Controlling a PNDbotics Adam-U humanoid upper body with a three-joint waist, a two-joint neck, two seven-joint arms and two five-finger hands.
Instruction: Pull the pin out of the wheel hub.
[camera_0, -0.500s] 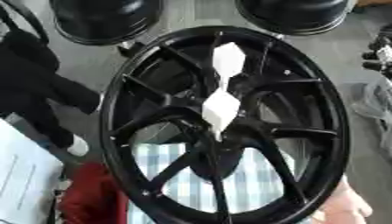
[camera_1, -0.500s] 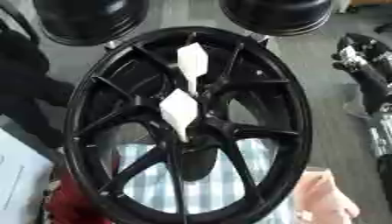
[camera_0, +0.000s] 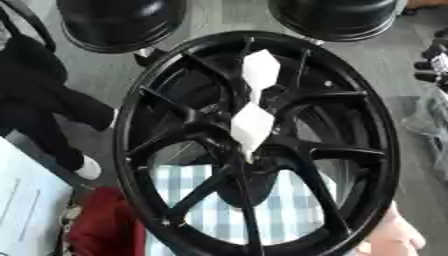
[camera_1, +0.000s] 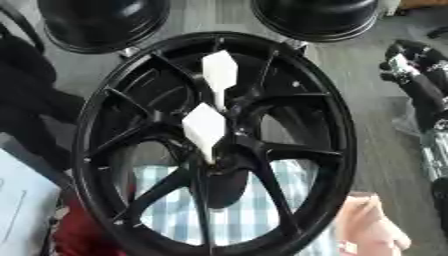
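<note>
Grey floor (camera_0: 105, 75); black wheel hub (camera_0: 359, 130), no legible markings.

I see grey floor (camera_0: 105, 75), two black drums (camera_1: 101, 22) at top, blue-white checked cloth (camera_0: 219, 215) below.

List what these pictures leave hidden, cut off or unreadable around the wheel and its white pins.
- Wheel: its lower rim runs off the bottom edge in both eye views.
- Lower white pin: its tip blurs into the dark hub, so how it seats is unreadable.
- Upper white pin: the same; what holds it is unclear.
- Robot's right arm: only black and silver parts at the right edge; the hand is among them, clearest in the right eye view.
- Left hand: in neither view.
</note>
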